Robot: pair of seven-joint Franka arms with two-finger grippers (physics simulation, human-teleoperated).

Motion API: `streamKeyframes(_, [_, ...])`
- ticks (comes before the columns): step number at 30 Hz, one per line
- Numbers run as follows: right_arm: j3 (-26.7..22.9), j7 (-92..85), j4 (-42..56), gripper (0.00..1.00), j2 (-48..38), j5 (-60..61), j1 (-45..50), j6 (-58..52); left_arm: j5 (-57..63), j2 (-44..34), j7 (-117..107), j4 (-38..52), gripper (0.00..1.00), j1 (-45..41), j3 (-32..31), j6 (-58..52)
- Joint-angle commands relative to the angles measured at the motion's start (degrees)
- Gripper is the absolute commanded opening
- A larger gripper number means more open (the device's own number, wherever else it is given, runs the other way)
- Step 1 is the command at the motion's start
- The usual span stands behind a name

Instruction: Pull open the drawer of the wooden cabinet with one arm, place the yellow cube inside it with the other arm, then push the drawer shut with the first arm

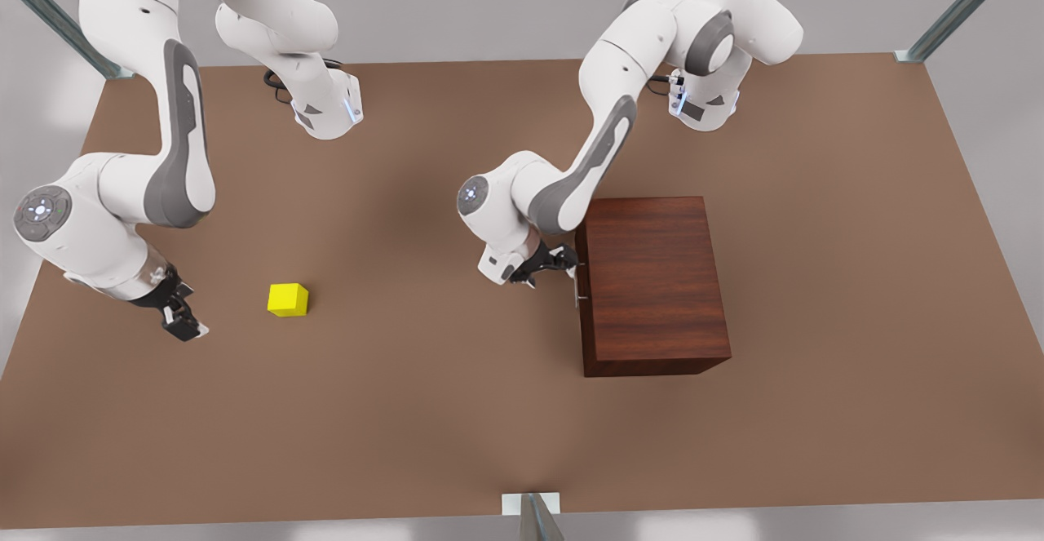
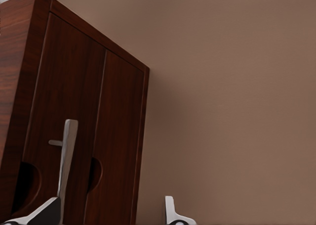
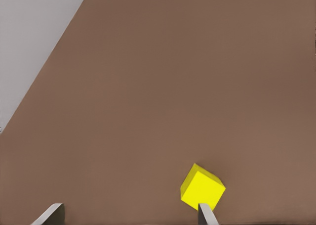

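A brown table (image 1: 457,427) fills the scene, with pale grey floor beyond and metal struts (image 1: 962,6) at its edges.

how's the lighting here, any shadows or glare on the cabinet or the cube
Front view: soft, even light; the wooden cabinet shows no glare, and the yellow cube casts hardly any shadow. Left wrist view: the curved dark shapes beside the drawer handle are cut-outs, not shadows. Right wrist view: the cube's top face is brighter than its sides.
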Motion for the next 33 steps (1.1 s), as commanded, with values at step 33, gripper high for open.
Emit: streamKeyframes(33, [0.01,28.0,0.21,1.0,0.17,-0.15,0.41,0.72,-1.33,1.53,-9.91,0.85,1.0,-0.69,-1.2,4.29])
